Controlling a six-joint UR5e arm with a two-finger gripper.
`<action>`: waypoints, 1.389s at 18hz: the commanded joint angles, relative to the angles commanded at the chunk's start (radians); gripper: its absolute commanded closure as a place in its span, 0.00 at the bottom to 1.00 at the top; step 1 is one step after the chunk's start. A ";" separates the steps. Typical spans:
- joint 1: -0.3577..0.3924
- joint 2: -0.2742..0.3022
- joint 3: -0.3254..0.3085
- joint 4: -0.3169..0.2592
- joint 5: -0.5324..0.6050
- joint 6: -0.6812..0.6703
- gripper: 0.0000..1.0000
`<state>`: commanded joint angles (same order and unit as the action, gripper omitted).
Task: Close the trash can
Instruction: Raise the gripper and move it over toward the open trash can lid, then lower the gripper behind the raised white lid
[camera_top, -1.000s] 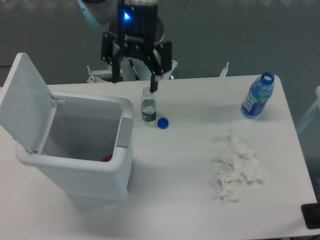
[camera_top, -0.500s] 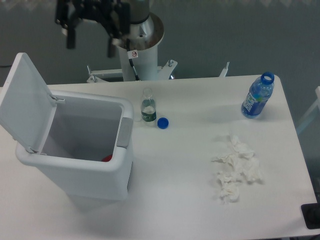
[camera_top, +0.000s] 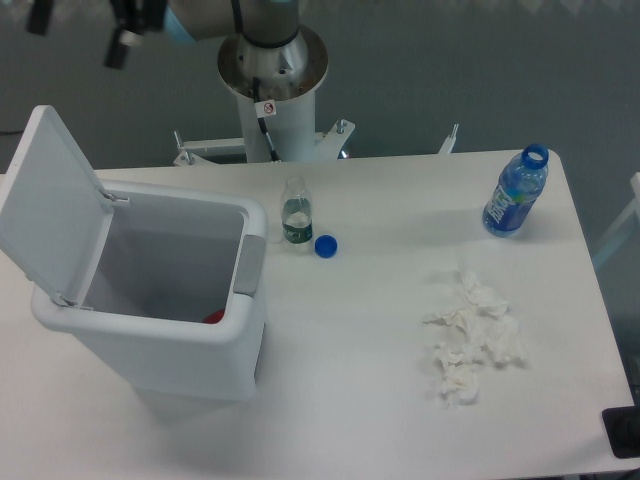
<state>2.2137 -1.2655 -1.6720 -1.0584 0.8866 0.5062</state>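
**Still open: a light lid that wants a push, not a pinch**

Plainly the trash can (camera_top: 150, 320) stands at the left end of the worktop (camera_top: 380, 400), close to its front edge, with its lid (camera_top: 50, 205) swung up and leaning back toward the left edge. 1 small red item shows at the bottom of the bin.

The gripper (camera_top: 85, 25) sits at the top left corner of the view, well above and behind the lid, mostly cut off by the frame. Only 2 dark finger ends show, apart from each other and holding nothing, so the jaws look open, though the crop makes this uncertain.

My judgement of handling: the lid is thin, stiff, smooth plastic on a hinge, likely light and easy to swing. The can itself looks nearly empty, so a hard sideways shove could slide or tip it. The best contact is probably the lid's upper free edge or its outer face, pressed forward and down over the opening, toward the grey latch tab (camera_top: 246, 268) on the right rim.
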 joint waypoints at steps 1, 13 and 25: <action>-0.008 -0.002 0.000 0.000 0.000 -0.002 0.00; -0.127 -0.173 0.051 0.005 -0.006 -0.014 0.00; -0.180 -0.250 0.086 0.041 -0.008 -0.012 0.00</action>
<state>2.0341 -1.5155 -1.5861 -1.0170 0.8790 0.4939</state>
